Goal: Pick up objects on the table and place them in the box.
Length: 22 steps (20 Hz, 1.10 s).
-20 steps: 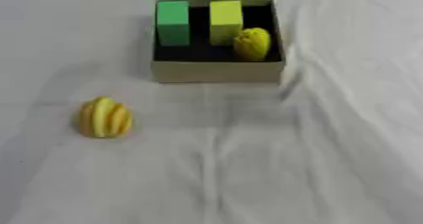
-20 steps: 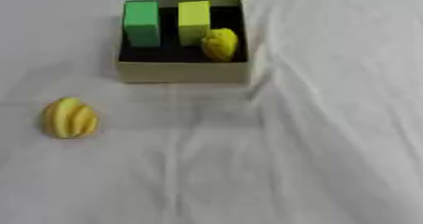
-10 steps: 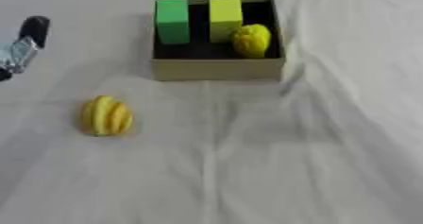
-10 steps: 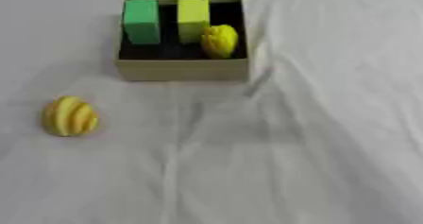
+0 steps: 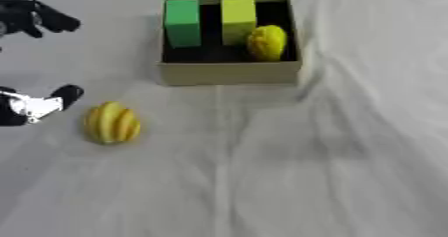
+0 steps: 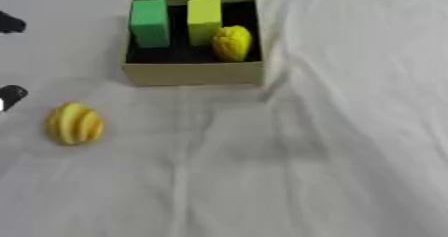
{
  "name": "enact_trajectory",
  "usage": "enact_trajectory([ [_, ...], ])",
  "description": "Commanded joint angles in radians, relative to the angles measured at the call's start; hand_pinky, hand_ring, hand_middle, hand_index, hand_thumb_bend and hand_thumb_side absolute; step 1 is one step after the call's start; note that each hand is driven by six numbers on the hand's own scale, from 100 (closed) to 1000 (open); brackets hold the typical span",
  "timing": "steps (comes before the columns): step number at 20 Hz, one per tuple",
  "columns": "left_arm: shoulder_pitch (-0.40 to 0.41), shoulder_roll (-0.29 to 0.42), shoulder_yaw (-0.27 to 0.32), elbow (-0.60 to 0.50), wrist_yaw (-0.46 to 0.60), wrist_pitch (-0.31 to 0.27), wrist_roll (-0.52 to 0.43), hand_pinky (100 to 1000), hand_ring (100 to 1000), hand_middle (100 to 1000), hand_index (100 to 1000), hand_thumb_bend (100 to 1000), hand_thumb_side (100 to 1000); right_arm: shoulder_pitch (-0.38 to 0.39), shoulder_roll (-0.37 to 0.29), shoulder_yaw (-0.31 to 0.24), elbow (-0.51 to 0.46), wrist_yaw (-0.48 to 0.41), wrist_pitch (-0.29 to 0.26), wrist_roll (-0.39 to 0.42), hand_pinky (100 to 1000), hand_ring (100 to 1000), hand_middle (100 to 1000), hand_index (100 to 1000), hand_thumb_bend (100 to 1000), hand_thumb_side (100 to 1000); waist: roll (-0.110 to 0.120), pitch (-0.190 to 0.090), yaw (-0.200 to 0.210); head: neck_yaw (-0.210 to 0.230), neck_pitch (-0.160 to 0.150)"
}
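One thing left out on the table: yellow ribbed croissant (image 5: 112, 122) lying on the white cloth (image 5: 306, 171), well short of the box (image 5: 229, 72) and off toward its left corner. Left eye view first: left hand (image 5: 35, 18) coming in at the left edge, spread wide, fingers up top and thumb (image 5: 63, 94) lower down, tip near the croissant but not touching. Nothing held, fingers released rather than clenched. Box already loaded with a green block (image 5: 183, 15), a yellow-green block (image 5: 237, 12) and a yellow fruit (image 5: 267, 42) tucked into the right side. Right eye view next: same layout, croissant further left in the picture, only two dark finger tips poking in at the left border, so not much extra to learn there. No right hand anywhere in either view. Looks like the reach step for the last item, grasp not yet made. Next move probably calls for sliding the hand right and down over the croissant, closing around its middle, then lifting and carrying up and right to the free front-left part of the box. Round shape, so could roll if nudged.
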Motion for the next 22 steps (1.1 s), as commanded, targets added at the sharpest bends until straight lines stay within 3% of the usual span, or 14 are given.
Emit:
enact_trajectory([
  [1, -0.012, 0.043, -0.004, -0.015, -0.009, 0.004, -0.051, 785, 835, 788, 895, 422, 378, -0.001, -0.012, -0.004, -0.015, 0.014, 0.001, -0.005, 903, 879, 720, 843, 100, 471, 0.000, -0.027, -0.001, 0.005, 0.005],
  [8, -0.019, 0.038, -0.039, -0.012, -0.036, 0.050, -0.115, 802, 845, 770, 894, 551, 424, -0.006, -0.003, 0.006, -0.015, 0.020, 0.014, 0.005, 905, 876, 711, 841, 100, 493, 0.002, -0.025, -0.005, 0.008, 0.006],
  [22, -0.110, -0.060, -0.149, 0.142, -0.168, 0.092, -0.135, 805, 786, 773, 892, 548, 366, 0.012, 0.016, 0.026, -0.015, 0.059, 0.024, 0.024, 908, 872, 699, 836, 100, 519, 0.009, -0.022, -0.021, 0.021, 0.007],
])
